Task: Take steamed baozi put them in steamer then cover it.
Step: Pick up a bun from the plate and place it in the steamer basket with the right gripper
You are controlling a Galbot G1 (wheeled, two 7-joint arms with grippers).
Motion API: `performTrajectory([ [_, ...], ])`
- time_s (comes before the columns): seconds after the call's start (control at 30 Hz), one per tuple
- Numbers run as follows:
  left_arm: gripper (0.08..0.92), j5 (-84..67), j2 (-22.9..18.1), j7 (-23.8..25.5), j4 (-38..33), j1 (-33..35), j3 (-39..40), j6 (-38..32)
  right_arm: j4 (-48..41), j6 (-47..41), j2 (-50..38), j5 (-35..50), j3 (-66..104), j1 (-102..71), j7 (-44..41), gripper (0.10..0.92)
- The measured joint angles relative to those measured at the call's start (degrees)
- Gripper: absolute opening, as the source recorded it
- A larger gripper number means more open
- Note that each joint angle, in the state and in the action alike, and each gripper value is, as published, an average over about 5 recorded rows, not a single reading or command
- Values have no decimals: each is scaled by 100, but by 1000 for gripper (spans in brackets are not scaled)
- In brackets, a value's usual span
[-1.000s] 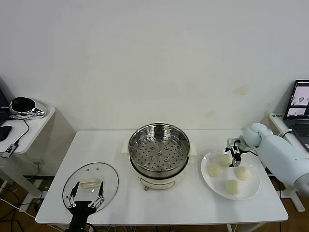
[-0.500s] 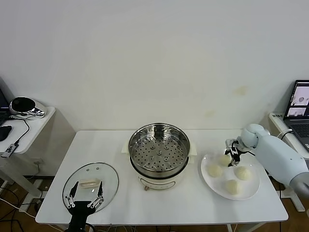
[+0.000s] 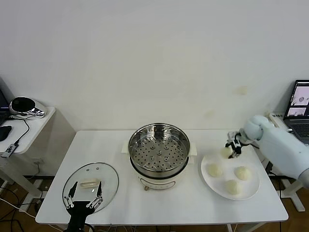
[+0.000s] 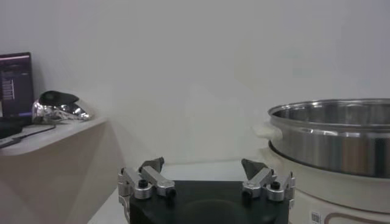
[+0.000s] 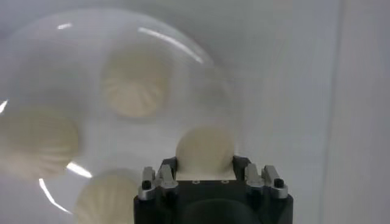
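My right gripper (image 3: 233, 147) is shut on one cream-white baozi (image 3: 226, 152) and holds it just above the far edge of the white plate (image 3: 216, 186). In the right wrist view that baozi (image 5: 205, 150) sits between the fingers, lifted over the plate (image 5: 201, 58). Three more baozi (image 3: 215, 169) (image 3: 243, 172) (image 3: 232, 186) lie on the plate. The steel steamer (image 3: 159, 149) stands open at the table's middle, its perforated tray bare. The glass cover (image 3: 90, 181) lies flat at the front left. My left gripper (image 3: 82, 200) hovers open at its near edge.
A side table (image 3: 26, 125) with a dark shiny object stands at the far left. A laptop (image 3: 299, 104) sits at the right edge. The steamer's wall (image 4: 332, 131) fills one side of the left wrist view.
My right gripper has closed on one baozi and lifted it off the plate, a little up and back. The left arm has not moved.
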Motion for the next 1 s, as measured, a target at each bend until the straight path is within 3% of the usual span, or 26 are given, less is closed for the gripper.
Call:
performTrajectory([
  [0.5,823,-120,52,4,-38,-97,-23,-16,404,450,928,1466,-1741,2184,16,568],
  [1.0,823,-181,3,0,-159,-30,-158,-17,-137,1950,2526,1047,-2706,2328,470,568],
])
